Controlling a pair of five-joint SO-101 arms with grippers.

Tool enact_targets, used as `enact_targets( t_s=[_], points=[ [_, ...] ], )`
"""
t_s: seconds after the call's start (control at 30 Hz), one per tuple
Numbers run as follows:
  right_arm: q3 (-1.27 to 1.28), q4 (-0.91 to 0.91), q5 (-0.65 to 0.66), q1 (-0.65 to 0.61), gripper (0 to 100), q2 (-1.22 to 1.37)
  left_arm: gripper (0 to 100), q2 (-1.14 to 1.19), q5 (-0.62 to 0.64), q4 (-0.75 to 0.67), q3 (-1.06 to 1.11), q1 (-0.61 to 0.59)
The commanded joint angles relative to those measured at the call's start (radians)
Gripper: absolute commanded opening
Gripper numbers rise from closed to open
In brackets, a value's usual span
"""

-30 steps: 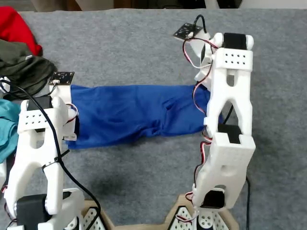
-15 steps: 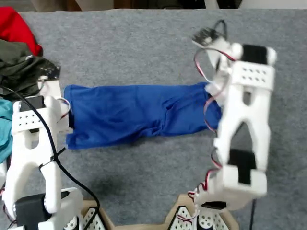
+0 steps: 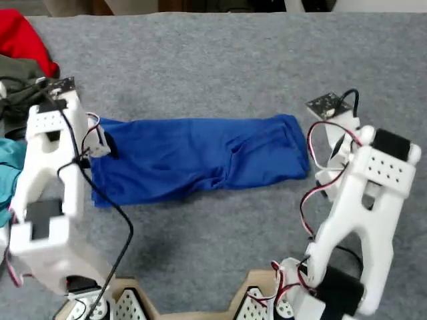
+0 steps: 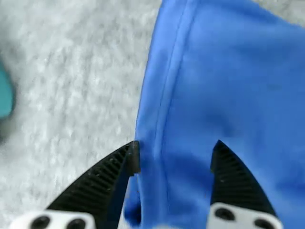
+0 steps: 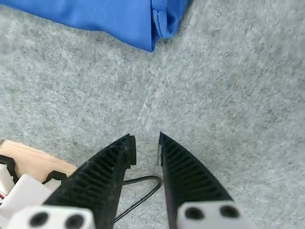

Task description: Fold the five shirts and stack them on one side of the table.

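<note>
Blue shirt [image 3: 200, 157] is lying as a long folded strip across the middle of the grey surface [image 3: 200, 67]. My left tool [image 4: 176, 143] is spread wide over the shirt's end. One jaw is right at the hem and the other is over the cloth, and it isn't gripping anything. My right tool [image 5: 144, 138] sits over bare surface just past the other end, jaws parted by a narrow gap, nothing between them.

What worries me: if I clamp the left side from here, I reckon it pinches only the top layer and the fold peels open on the lift. Lifting one end alone would probably drag the strip and bunch it up on this fuzzy surface.

No bins involved. The red shirt [image 3: 23, 37], dark shirt [image 3: 17, 70] and teal shirt [image 3: 8, 160] lie loose in a heap beside the left arm. They're near enough that a wide swing could snag one.
</note>
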Motion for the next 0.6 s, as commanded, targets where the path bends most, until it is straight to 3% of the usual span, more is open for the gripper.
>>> enact_targets(
  t_s=[0.0,0.27,0.37,0.57],
  points=[
    [0.027,-0.023,0.021,0.018,10.3,-0.074,19,0.13,-0.083,-0.005,-0.169,-0.011],
    [0.027,-0.023,0.032,0.018,10.3,-0.087,7,0.328,-0.264,0.077,-0.311,-0.037],
    [0.027,-0.023,0.032,0.018,10.3,-0.087,2,0.371,-0.293,0.087,-0.318,-0.038],
    [0.027,-0.023,0.031,0.018,10.3,-0.087,2,0.378,-0.288,0.104,-0.362,-0.06]
  ],
)
